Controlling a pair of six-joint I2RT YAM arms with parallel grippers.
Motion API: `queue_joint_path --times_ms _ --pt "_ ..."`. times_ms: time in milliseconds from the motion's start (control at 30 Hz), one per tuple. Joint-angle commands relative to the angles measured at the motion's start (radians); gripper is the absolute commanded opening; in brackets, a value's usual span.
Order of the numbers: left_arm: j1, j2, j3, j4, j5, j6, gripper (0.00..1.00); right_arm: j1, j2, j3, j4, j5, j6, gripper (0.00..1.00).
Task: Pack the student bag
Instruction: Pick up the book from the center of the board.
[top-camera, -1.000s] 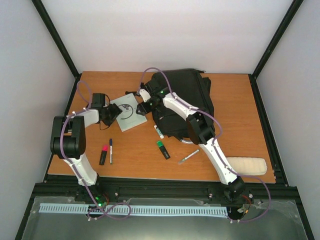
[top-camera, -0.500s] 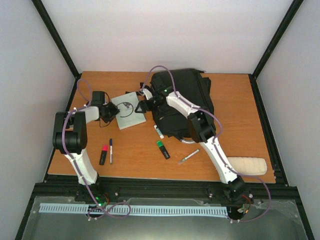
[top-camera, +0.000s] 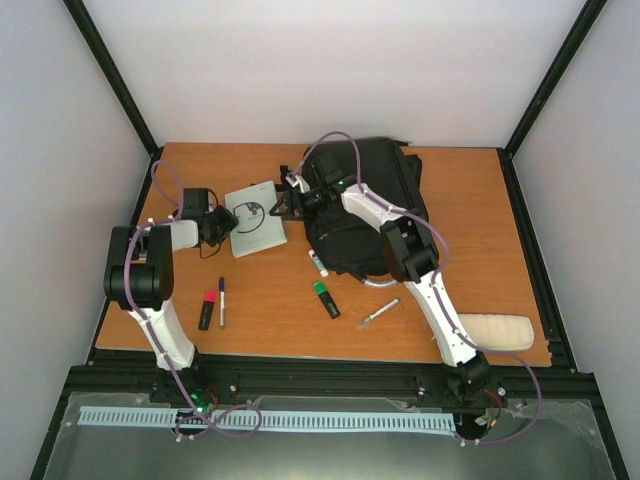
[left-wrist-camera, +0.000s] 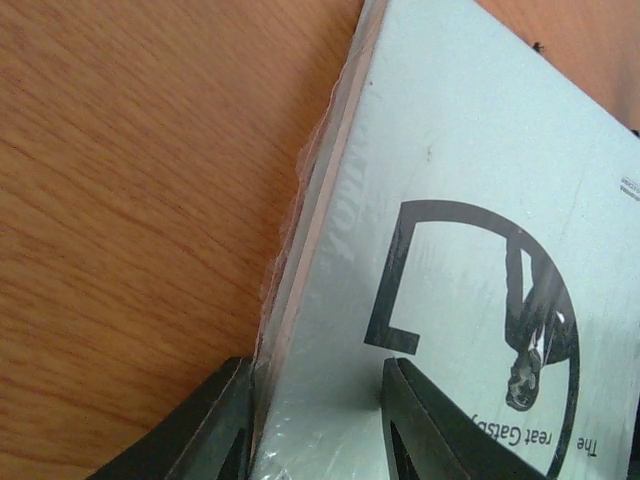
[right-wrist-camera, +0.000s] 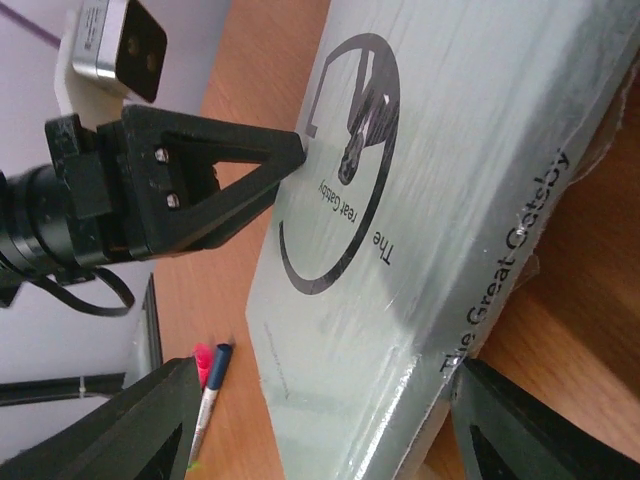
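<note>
Your left gripper (left-wrist-camera: 315, 405) clamps the glossy shrink-wrapped paperback (left-wrist-camera: 470, 170) by its flat edge; your right gripper (right-wrist-camera: 330, 430) straddles the spine, jaws apart. The floppy black fabric student bag (top-camera: 385, 180) lies just right, far-centre

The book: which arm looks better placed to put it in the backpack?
Probably right: the right gripper straddles the book beside the student bag; the left gripper pinches its farther edge.

The left arm (top-camera: 140, 275) bends low, and its left gripper (left-wrist-camera: 315, 400) pinches the edge of a book (left-wrist-camera: 450, 200). The right arm (top-camera: 420, 270) stretches far across, its right gripper (right-wrist-camera: 320, 430) spread wide.
</note>
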Motion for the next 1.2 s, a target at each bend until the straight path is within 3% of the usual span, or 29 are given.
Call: queue_joint_path --times_ms 0,133,267,367,433,500,600,767,1000,1167 --pt "-0.061 0.024 -0.112 0.044 0.155 -0.034 0.36 0.084 -0.077 -0.038 0.16 -0.149 0.16 0.69" --pt "-0.071 -0.002 -0.137 0.094 0.182 -0.045 0.36 0.09 -0.091 -0.103 0.264 -0.161 0.268 0.66" --pt "-0.076 -0.009 -0.143 0.104 0.194 -0.054 0.36 0.097 -0.107 -0.061 0.173 -0.098 0.172 0.63" --pt "-0.076 -0.007 -0.153 0.123 0.211 -0.064 0.36 0.097 -0.094 -0.06 0.334 -0.21 0.281 0.61" --pt "-0.077 -0.01 -0.166 0.141 0.218 -0.07 0.36 0.102 -0.085 0.003 0.237 -0.185 0.225 0.59" --pt "-0.077 -0.019 -0.182 0.165 0.226 -0.075 0.36 0.111 -0.083 0.049 0.104 -0.095 0.052 0.52" --pt "-0.077 -0.033 -0.199 0.186 0.233 -0.08 0.36 0.126 -0.073 0.106 -0.087 0.159 -0.079 0.44" --pt "-0.078 -0.054 -0.209 0.182 0.224 -0.084 0.36 0.168 -0.067 0.111 -0.179 0.345 -0.164 0.49" --pt "-0.08 -0.046 -0.218 0.164 0.231 -0.077 0.36 0.186 -0.078 0.076 -0.2 0.355 -0.168 0.5" --pt "-0.08 -0.081 -0.226 0.069 0.217 -0.054 0.36 0.184 -0.158 -0.115 -0.199 0.388 -0.153 0.51"
